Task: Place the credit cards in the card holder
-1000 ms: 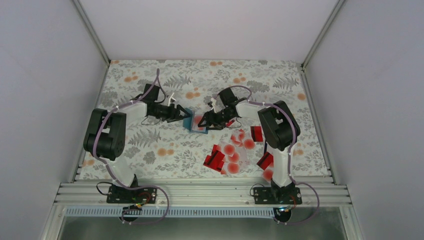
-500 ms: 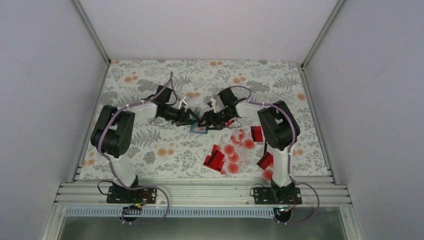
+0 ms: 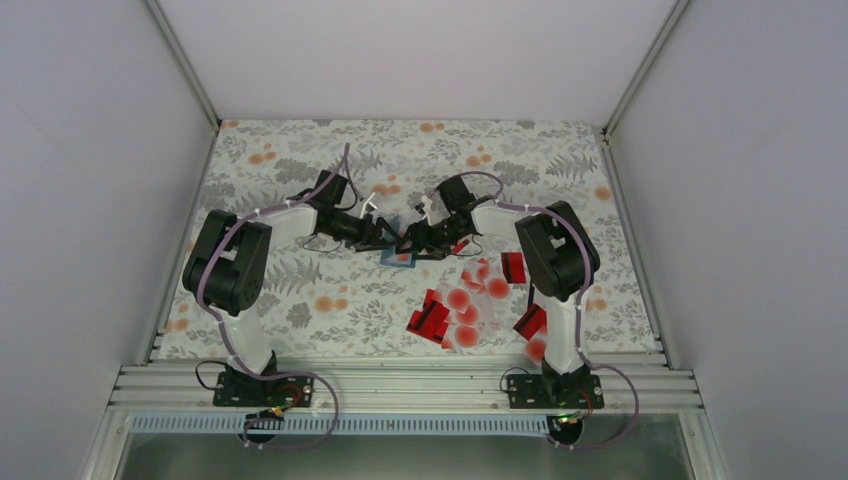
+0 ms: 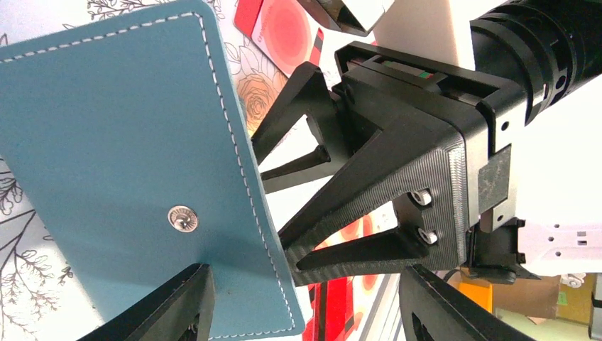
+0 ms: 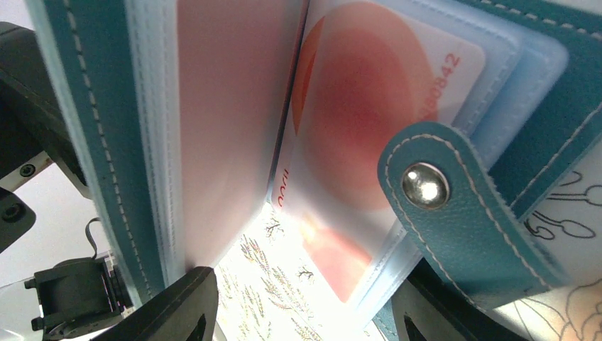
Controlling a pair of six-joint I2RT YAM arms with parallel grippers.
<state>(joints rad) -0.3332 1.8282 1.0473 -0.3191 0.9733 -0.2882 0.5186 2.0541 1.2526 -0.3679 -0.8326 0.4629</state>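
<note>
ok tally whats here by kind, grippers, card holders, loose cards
grippers: 2, left gripper and right gripper
card holder: 1
loose credit cards: heap overlaps, too small to count
total counted: 3

Robot test cell, laboratory type. Enclosure: plain white panels [image 3: 400,60] on three sides, met at the far corners by bare aluminium posts [image 3: 185,65]. Bench: one table under a grey fern-and-blossom printed cloth [image 3: 300,290], fronted along the near edge by a slotted aluminium rail [image 3: 400,385]. Fixtures: two black-and-white jointed machines, the left arm [image 3: 225,270] and the right arm [image 3: 555,255], each bolted by a base plate to that rail, side by side. Wiring: lilac cables [image 3: 325,405] run exposed along both arms and hang in loose loops below the rail. Below that, a grey sheet-metal ledge [image 3: 400,455]. Lighting even and flat; every surface but the printed cloth bare, plain and purely functional.
</note>
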